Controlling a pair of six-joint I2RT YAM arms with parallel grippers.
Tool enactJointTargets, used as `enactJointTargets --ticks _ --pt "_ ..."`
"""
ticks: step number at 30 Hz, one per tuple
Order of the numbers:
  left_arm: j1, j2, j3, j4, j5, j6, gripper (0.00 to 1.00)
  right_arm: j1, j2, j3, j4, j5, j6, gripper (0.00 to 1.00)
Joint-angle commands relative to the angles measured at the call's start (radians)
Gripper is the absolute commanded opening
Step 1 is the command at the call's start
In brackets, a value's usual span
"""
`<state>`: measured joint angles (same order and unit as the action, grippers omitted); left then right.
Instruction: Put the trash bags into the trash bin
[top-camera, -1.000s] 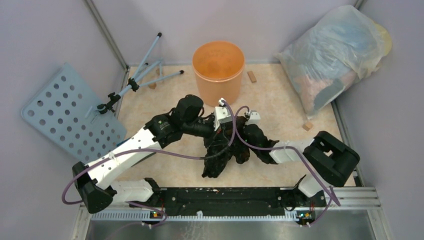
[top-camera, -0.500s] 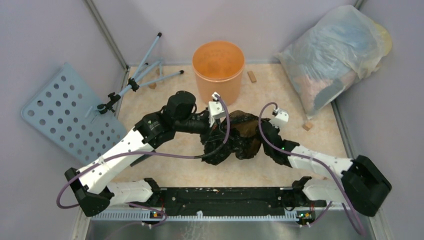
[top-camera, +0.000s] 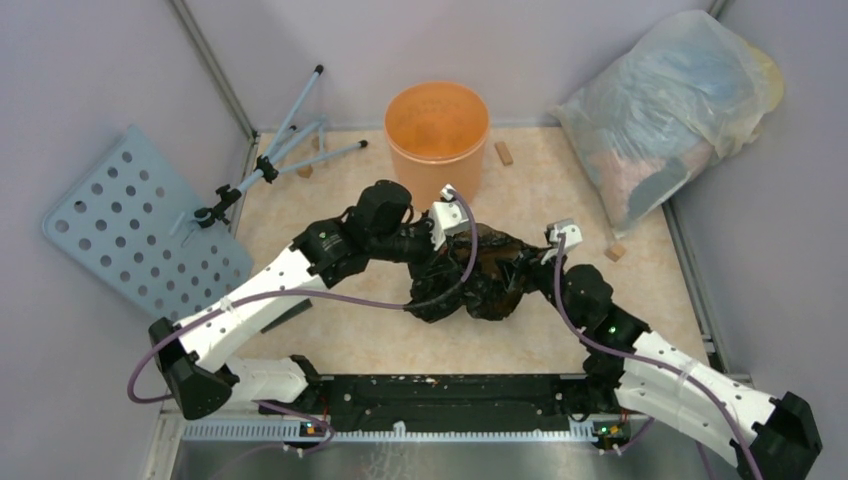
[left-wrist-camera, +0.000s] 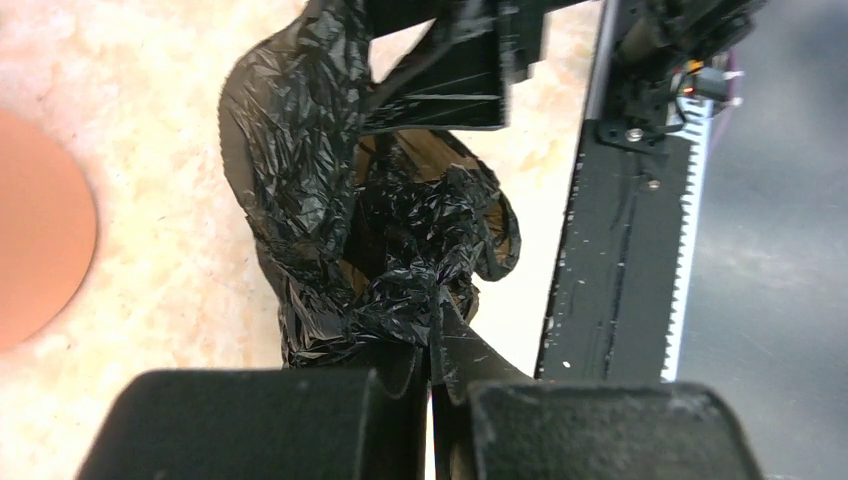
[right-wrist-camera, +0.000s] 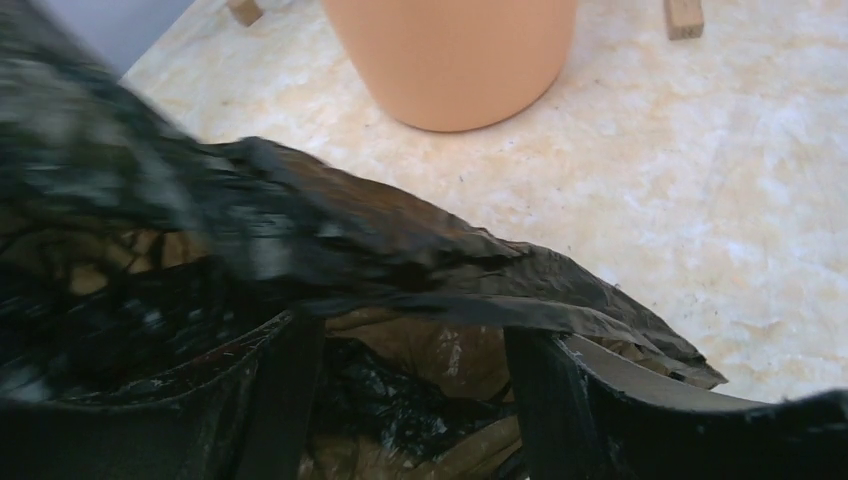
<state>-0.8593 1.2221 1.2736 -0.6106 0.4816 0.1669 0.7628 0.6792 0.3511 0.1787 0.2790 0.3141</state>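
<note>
While left gripper (left-wrist-camera: 432, 345) clamps the crinkled black plastic bag (top-camera: 482, 285) and right gripper (right-wrist-camera: 412, 375) gapes open, the round orange plastic bucket (top-camera: 437, 172) stands just up-frame, closer to the left gripper.

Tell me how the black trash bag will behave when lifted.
Probably floppy: the black bag sags in loose, crumpled folds. Likely light, since its film looks thin and crinkled. Its glossy surface may slip from a pinch.

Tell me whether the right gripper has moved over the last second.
Yes. The right gripper has shifted right, away from the orange bucket and toward the small wooden block near the right wall.
</note>
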Motion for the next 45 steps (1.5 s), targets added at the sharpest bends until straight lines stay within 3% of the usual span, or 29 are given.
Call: enactJointTargets --ticks 1,3,4,5,7,10,16,21,28,36,41,45 --pt "-0.004 0.05 -0.006 -0.002 -0.113 0.043 0.0 -0.006 -0.059 0.029 -0.041 -0.117 -0.099 0.66" --pt "-0.005 0.066 -0.014 -0.005 -0.131 0.055 0.0 -0.005 -0.08 0.033 -0.047 -0.156 -0.109 0.67" --pt "-0.005 0.07 -0.021 -0.005 -0.134 0.062 0.0 -0.005 -0.087 0.037 -0.05 -0.189 -0.116 0.71" --pt "-0.004 0.072 -0.026 -0.003 -0.136 0.068 0.0 -0.005 -0.091 0.042 -0.052 -0.217 -0.119 0.84" --pt "-0.004 0.073 -0.035 0.003 -0.143 0.077 0.0 -0.005 -0.087 0.052 -0.043 -0.283 -0.117 0.89" --pt "-0.005 0.068 -0.047 0.014 -0.147 0.087 0.0 -0.005 -0.08 0.071 -0.033 -0.347 -0.109 0.9" --pt "-0.004 0.047 -0.075 0.023 -0.128 0.094 0.0 -0.005 -0.126 0.109 -0.051 -0.316 -0.137 0.91" --pt "-0.005 0.023 -0.106 0.034 -0.115 0.098 0.0 -0.005 -0.102 0.125 -0.026 -0.168 -0.171 0.91" --pt "-0.006 -0.003 -0.138 0.034 -0.111 0.102 0.0 -0.005 -0.02 0.198 -0.054 -0.116 -0.28 0.9" --pt "-0.006 -0.022 -0.159 0.032 -0.102 0.109 0.0 -0.013 0.2 0.393 -0.257 -0.296 -0.4 0.91" --pt "-0.006 -0.043 -0.174 0.008 -0.109 0.117 0.0 -0.013 0.287 0.447 -0.282 -0.327 -0.457 0.92" --pt "-0.006 -0.066 -0.186 0.006 -0.113 0.12 0.0 -0.013 0.313 0.475 -0.307 -0.461 -0.495 0.9"
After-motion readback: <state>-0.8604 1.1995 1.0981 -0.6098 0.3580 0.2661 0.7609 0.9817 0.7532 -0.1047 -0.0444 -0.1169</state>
